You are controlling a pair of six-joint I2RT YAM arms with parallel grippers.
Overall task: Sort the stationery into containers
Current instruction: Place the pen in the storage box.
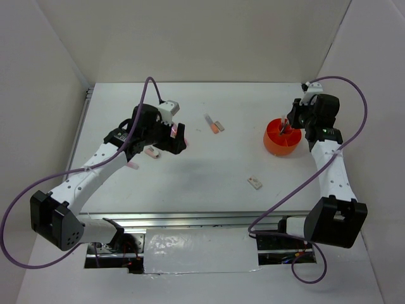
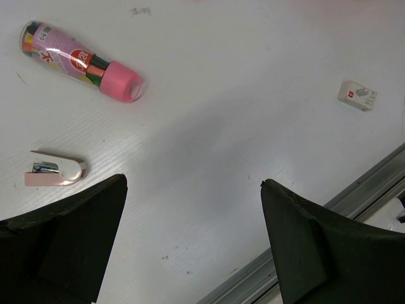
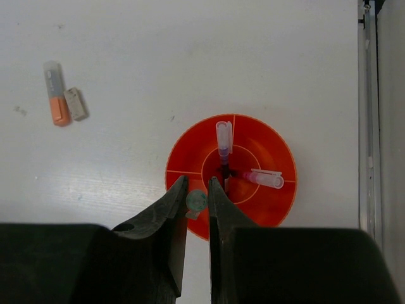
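Right gripper (image 3: 198, 181) hangs over the near rim of the orange tub (image 3: 272, 209), pinched narrow on a thin item (image 3: 197, 201) seen end-on, long axis roughly vertical, greenish end up. A clear-capped pen (image 3: 224, 136) and a pink-capped pen (image 3: 266, 178) lean in the centre ring. Left gripper (image 2: 193, 182) gapes wide and empty above the table (image 2: 253, 50). Left to sort: the pink tube (image 2: 82, 60), lying flat on a diagonal, a pink clip-like piece (image 2: 56, 174), the white eraser (image 2: 358, 95) and an orange marker (image 3: 57, 101).
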